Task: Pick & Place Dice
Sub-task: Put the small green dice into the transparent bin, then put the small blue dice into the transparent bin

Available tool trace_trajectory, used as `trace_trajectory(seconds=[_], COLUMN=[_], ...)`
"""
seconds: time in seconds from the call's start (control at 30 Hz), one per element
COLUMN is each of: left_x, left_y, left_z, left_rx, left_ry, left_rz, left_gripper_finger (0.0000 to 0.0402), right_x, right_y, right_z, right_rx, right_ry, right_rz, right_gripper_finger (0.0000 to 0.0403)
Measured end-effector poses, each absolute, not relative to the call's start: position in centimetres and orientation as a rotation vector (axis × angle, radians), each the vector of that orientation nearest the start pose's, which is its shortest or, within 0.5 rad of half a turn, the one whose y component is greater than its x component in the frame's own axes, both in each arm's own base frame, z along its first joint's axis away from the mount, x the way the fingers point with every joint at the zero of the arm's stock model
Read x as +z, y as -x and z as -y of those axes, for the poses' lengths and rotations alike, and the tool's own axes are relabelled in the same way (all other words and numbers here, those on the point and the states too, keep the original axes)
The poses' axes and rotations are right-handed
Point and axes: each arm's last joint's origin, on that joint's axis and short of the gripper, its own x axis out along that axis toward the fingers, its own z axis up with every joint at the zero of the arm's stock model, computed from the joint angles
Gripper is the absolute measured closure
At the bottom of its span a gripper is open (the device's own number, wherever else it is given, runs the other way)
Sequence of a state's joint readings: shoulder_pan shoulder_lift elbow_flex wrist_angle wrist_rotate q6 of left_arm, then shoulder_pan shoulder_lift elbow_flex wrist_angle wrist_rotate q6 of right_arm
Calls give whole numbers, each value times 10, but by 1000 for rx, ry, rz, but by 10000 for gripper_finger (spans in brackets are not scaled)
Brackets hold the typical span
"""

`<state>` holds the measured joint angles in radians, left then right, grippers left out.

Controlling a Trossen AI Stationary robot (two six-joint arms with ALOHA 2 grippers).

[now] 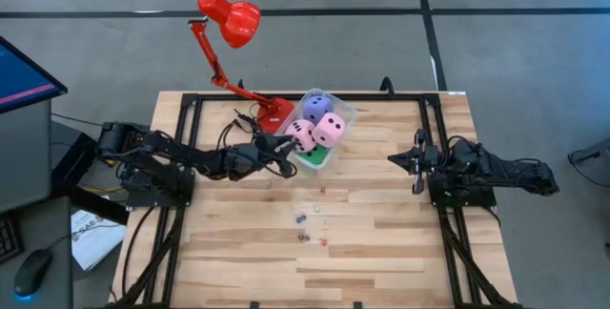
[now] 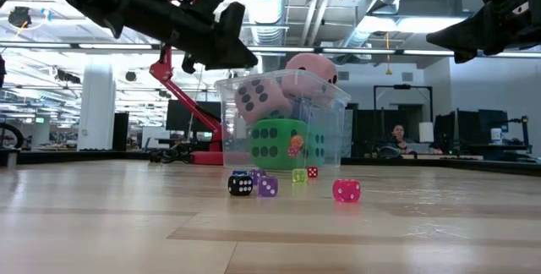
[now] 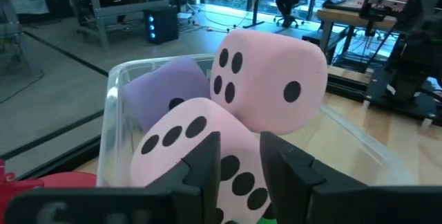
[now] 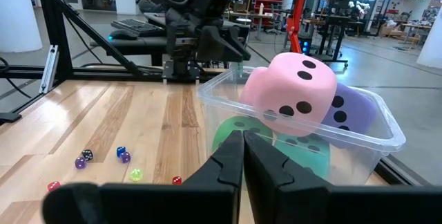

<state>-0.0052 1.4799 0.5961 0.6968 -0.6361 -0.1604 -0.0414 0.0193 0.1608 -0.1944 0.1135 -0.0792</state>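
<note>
Dice first: from above you see two pink dice and a purple-blue die heaped in the clear tub at the table's far middle, a green die under them, and tiny dice scattered on the bare wood nearer the centre. Left gripper sits right at the tub's near-left side against a pink die; right gripper waits well apart at the right edge. A red lamp stands to the left of the tub. At table height, you get the green die low in the tub, pink ones on top, and tiny dice (black, purple, green, red, magenta) on the wood in front. Left wrist view: the fingers are narrowly parted, pressed up against the nearer pink die but not clearly clasping it, so you should read them as released. Right wrist view: its fingers are clenched together on nothing, tub beyond.
</note>
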Motion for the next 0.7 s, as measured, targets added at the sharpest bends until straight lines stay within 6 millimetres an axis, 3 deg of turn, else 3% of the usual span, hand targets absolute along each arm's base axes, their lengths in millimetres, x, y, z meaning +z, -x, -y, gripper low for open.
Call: trace_trajectory(seconds=[0.4, 0.7], left_x=[198, 198], left_y=[-287, -287], left_z=[-16, -16], left_rx=[643, 642], left_ry=[95, 95], left_rz=[-131, -130], left_gripper_finger=[259, 268], right_x=[197, 197], right_y=[-86, -86], right_z=[7, 7], right_rx=[-153, -153], right_ry=[81, 81], right_rz=[-61, -63], right_gripper_finger=[394, 394])
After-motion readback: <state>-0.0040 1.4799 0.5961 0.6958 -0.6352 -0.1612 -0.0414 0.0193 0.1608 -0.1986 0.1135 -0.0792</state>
